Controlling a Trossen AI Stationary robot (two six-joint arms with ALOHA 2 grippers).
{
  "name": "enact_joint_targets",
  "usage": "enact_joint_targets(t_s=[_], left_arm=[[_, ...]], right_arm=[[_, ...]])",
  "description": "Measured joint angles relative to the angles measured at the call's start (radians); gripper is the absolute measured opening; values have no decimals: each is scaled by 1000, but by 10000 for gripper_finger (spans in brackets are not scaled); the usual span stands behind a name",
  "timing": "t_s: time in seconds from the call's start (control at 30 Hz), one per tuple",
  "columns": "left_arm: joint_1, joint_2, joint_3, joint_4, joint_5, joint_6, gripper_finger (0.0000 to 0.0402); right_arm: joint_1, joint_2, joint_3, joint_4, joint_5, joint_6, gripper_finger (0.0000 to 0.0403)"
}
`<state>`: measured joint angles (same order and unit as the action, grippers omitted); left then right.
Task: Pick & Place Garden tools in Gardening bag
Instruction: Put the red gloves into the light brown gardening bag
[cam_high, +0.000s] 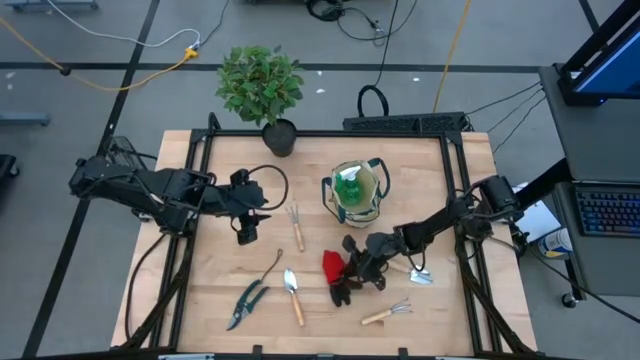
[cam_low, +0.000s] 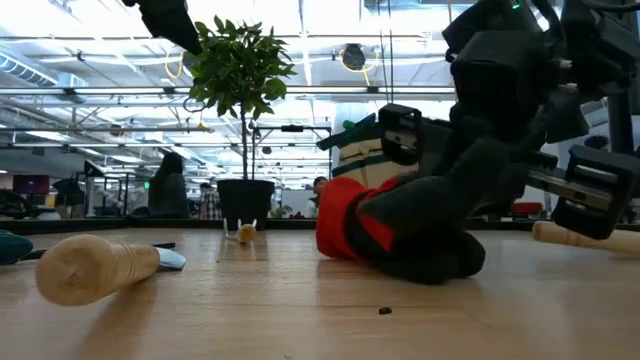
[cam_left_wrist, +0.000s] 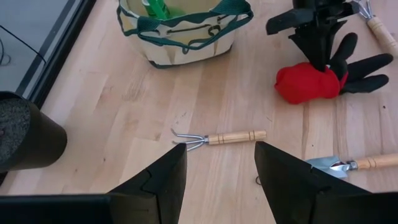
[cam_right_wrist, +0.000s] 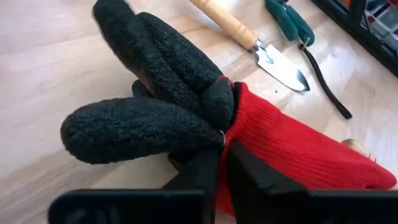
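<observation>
The red-and-black gloves (cam_high: 336, 270) lie bunched on the table in front of the beige gardening bag (cam_high: 356, 196), which holds a green item. My right gripper (cam_right_wrist: 222, 163) is shut on them. My left gripper (cam_left_wrist: 221, 174) hangs open above a small wooden-handled fork (cam_left_wrist: 219, 137) at the table's left-centre and touches nothing. More garden tools lie flat on the table: dark shears (cam_high: 245, 305), a trowel (cam_high: 292, 294), a rake (cam_high: 388, 313) and a shovel (cam_high: 418, 273). My right gripper pinches the gloves between its two fingers where the black palm meets the red cuff (cam_right_wrist: 229, 127). The fingers (cam_right_wrist: 200, 175) come slanting down from the table's right side. The gloves rest on the table (cam_low: 400, 250), black fingers spread out beyond the grip.
A leafy plant in a black pot (cam_high: 268, 92) stands at the table's far edge, left of the bag. Black frame rails (cam_high: 190, 190) run along the table's left and right sides. Bare wood (cam_high: 230, 170) lies between the pot and my left arm.
</observation>
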<state>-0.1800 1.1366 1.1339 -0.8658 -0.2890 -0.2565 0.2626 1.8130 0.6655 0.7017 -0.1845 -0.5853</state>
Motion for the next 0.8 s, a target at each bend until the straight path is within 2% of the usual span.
enact_joint_targets(t_s=[0.3,0.5,0.8], left_arm=[[0,0,0,0,0,0,195],[0,0,0,0,0,-1,195],[0,0,0,0,0,17,195]], right_arm=[[-1,-115,-3,8,15,70,5],[4,-294,-3,-57,135,80,4],[0,-576,-3,-52,387,67,4]])
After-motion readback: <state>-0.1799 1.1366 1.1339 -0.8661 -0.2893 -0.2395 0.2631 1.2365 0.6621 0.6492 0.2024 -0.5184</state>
